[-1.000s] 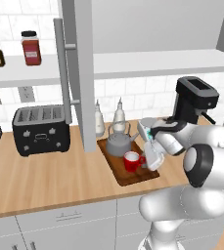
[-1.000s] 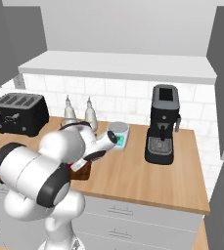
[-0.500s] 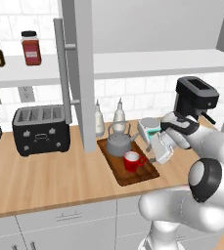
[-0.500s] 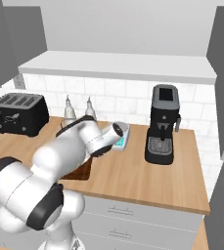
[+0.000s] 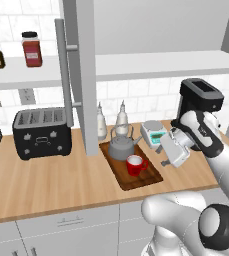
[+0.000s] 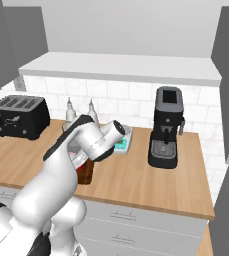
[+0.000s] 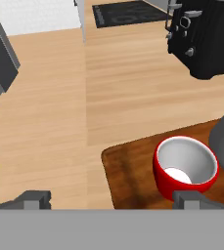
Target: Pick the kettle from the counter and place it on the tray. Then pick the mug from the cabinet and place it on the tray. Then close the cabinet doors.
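Gripper [image 7: 111, 197] spread wide and empty, hanging off the right edge of the tray [image 5: 146, 181], clear of the mug [image 5: 135, 164]. Mug upright near the tray's middle, just in front of the kettle [image 5: 121, 146] at the tray's back end. Tray lying near the counter's [image 5: 46, 180] front edge. Open cabinet door [image 5: 83, 75] standing above the tray's back left corner.

I get flat, even, bright rendered light with no glare anywhere. The bench [image 5: 51, 175] carries only faint soft shadows, darkest beside the toaster [image 5: 41, 132]. Both base views are sharp but coarse, edges slightly jagged. Close up, the mug [image 7: 186, 168] looks soft, its pale inside shading from grey to white.
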You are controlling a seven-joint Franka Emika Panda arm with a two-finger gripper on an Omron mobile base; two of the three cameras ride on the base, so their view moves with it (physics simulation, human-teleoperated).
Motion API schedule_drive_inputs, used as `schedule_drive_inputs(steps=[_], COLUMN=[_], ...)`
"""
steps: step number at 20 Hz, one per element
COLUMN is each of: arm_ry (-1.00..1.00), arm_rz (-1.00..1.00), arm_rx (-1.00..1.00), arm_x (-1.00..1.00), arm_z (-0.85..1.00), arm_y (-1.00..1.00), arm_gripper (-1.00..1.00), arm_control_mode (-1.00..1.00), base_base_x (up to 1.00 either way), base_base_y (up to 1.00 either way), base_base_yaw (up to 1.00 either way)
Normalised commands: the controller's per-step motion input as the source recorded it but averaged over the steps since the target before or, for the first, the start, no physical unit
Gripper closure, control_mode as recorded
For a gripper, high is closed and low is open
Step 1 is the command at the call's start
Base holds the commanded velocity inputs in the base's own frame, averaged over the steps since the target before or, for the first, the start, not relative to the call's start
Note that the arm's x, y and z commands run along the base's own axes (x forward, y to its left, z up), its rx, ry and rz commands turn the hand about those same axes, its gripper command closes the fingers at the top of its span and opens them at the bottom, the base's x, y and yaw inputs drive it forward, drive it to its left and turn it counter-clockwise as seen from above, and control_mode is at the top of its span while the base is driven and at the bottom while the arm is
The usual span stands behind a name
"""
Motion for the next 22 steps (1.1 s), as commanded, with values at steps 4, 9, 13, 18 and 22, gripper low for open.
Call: schedule_drive_inputs(steps=[4,9,13,18,22], arm_ry=[0.00,-0.01,-0.02,-0.03,-0.01], arm_rz=[0.05,0.07,0.09,0.09,0.03], arm_rx=[0.00,0.00,0.00,0.00,0.00], arm_x=[-0.47,-0.31,-0.30,-0.32,-0.36], arm_z=[0.52,0.49,0.49,0.50,0.48], arm_y=[0.05,0.13,0.09,0.06,0.15], arm_gripper=[-1.00,-1.00,-1.00,-1.00,-1.00], arm_control_mode=[-1.00,-1.00,-1.00,-1.00,-1.00], base_base_x=[0.00,0.00,0.00,0.00,0.00], base_base_y=[0.00,0.00,0.00,0.00,0.00], base_base_yaw=[0.00,0.00,0.00,0.00,0.00])
